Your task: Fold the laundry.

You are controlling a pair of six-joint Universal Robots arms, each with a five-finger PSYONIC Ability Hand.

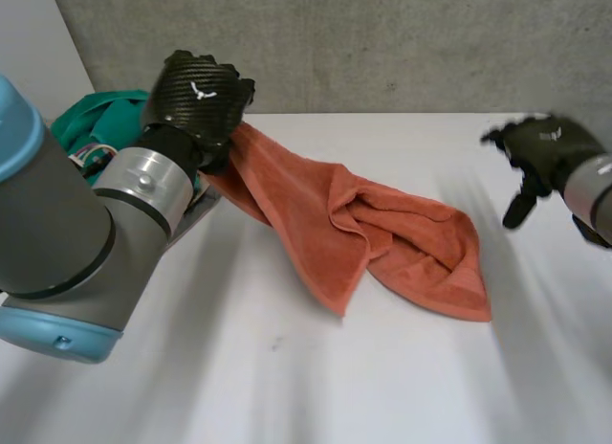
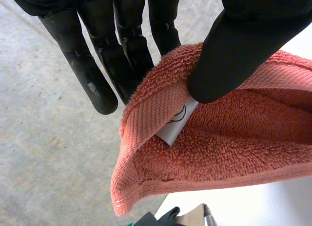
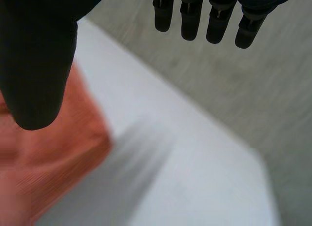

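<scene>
Spread-out step: L hand (image 1: pixel 198 98) pinches orange towel (image 1: pixel 382 229) edge, lifted near table (image 1: pixel 287 377) far-left corner, rest bunched mid-table; R hand (image 1: pixel 547 149), fingers straight & empty by right edge, prob. must grab a free corner next.

Bright, diffuse, even light on the white surface (image 1: pixel 287 387), with a faint soft shadow under the orange towel (image 1: pixel 402 233) at its near edge.

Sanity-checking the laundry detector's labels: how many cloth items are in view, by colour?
Orange towel: 1
Teal cloth: 1
Total: 2
</scene>
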